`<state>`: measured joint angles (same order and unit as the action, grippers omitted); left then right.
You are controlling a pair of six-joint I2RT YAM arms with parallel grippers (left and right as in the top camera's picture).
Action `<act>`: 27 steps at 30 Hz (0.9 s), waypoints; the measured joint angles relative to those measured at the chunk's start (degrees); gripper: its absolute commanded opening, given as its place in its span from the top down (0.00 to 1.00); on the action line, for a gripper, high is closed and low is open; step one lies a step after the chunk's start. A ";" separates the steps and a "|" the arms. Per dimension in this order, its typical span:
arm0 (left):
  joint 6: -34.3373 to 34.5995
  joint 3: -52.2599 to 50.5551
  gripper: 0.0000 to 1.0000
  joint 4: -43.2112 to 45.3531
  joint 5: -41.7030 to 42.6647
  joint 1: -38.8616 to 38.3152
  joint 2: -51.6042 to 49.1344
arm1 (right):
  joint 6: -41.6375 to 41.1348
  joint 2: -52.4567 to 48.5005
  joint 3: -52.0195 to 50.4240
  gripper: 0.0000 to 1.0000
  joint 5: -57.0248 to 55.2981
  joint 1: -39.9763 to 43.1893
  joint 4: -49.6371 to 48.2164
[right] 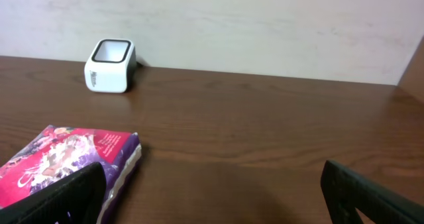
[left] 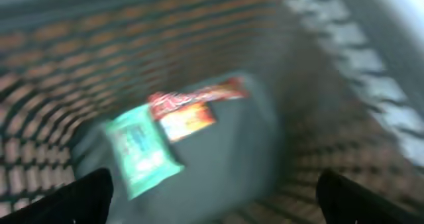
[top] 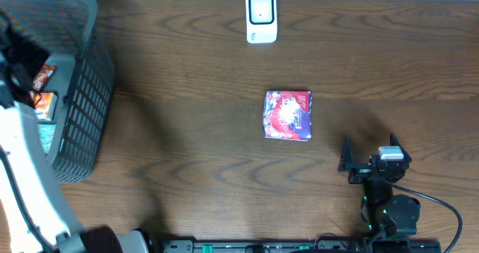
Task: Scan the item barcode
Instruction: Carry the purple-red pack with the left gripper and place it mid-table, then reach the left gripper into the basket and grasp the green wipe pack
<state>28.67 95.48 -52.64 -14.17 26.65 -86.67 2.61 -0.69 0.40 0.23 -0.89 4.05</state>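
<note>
Wide apart: left tool [left: 213, 184] over blurred packets [left: 165, 131], perhaps snacks, in basket [top: 90, 96]; right tool [right: 212, 184] near pouch [right: 66, 158].

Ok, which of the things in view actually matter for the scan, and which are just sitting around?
For the job: pink packet on the table; white scanner at the far edge; right gripper, open, near the packet.

Lying about for now: basket; green packet and red packet inside it, with the left gripper open above them.

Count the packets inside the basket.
3: green packet at the left, red packet up and right of it, orange packet between them; the blur may hide others.
</note>
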 measured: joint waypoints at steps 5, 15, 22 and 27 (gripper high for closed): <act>3.10 -0.98 0.02 -2.99 -0.33 3.54 -8.55 | 0.00 0.00 0.00 0.01 0.00 0.00 0.00; 6.84 -1.40 0.02 -6.51 -2.10 3.19 -27.56 | 0.00 0.00 0.00 0.01 0.00 0.00 0.00; 9.55 -1.42 0.02 -5.79 -6.54 3.82 -35.91 | 0.00 0.00 0.00 0.01 0.00 0.00 0.00; 10.36 -1.38 0.18 -5.49 -8.22 4.85 -36.20 | 0.00 0.00 0.00 0.01 0.00 0.00 0.00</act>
<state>39.03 94.11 -58.13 -22.39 31.51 -122.87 2.61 -0.69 0.40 0.23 -0.89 4.05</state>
